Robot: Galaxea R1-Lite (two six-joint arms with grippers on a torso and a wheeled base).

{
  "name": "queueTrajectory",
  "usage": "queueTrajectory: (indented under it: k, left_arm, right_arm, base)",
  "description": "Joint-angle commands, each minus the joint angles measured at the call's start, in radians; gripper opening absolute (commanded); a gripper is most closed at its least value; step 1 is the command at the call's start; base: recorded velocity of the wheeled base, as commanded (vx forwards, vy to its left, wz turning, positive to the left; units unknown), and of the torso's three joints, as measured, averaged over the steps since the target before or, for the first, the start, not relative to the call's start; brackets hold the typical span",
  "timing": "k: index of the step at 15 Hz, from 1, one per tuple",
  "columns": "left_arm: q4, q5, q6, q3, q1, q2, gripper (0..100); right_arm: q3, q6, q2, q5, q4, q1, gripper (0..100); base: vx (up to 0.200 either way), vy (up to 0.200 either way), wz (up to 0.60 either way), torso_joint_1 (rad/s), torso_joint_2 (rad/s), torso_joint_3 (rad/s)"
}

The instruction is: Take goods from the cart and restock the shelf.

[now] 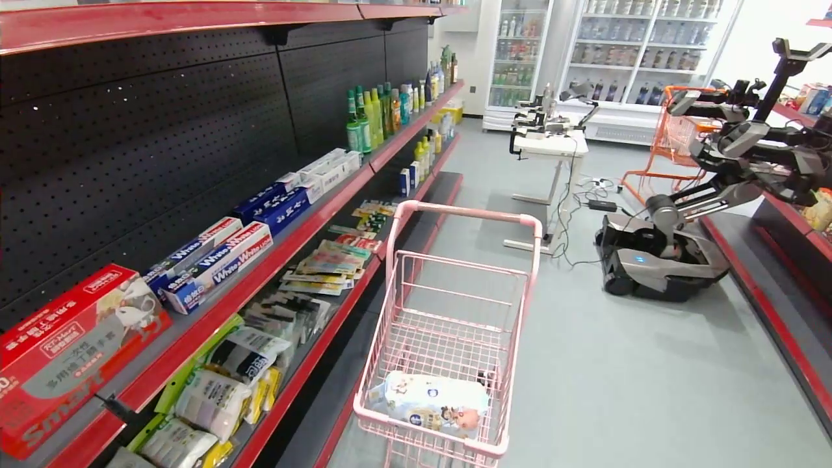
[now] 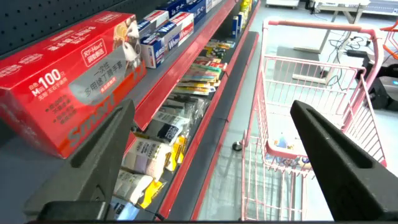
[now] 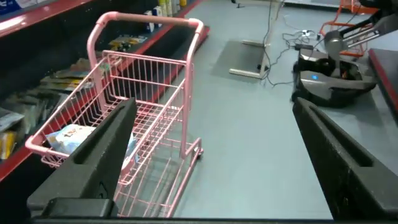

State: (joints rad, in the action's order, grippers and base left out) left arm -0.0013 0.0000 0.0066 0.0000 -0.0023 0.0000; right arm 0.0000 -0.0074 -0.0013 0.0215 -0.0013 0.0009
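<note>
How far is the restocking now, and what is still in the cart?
Done: the shelf already holds boxes, though who placed them cannot be told. In hand: nothing; the left pincer and right pincer are open and empty. Left: one white package lies in the pink cart.

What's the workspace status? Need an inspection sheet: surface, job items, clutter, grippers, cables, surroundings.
Surface: grey floor, an aisle between shelf runs.
Job's things: pink cart stands beside the shelf; one white pack lies in its basket; the shelf's upper tier holds a red box and toothpaste boxes.
Clutter: nothing seen.
Grippers: left gripper open and empty, near the shelf edge; right gripper open and empty, beside the cart.
Cables: loose cables on the floor by a white desk.
Surroundings: second robot, orange cart, glass-door coolers at the far end.
</note>
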Motion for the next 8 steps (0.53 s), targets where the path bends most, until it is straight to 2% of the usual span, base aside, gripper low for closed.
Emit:
queueTrajectory:
  k: [1,8]
  left_arm:
    - [0.000,0.000,0.000,0.000,-0.001,0.000,100]
    - [0.000,0.000,0.000,0.000,-0.001,0.000,100]
  right_arm:
    - [0.000,0.000,0.001,0.000,0.000,-0.001,100]
    - [-0.002,-0.016,0.001,-0.012,0.000,-0.001,100]
  base:
    - [0.000,0.000,0.00,0.000,0.00,0.000]
    - [0.000,0.000,0.00,0.000,0.00,0.000]
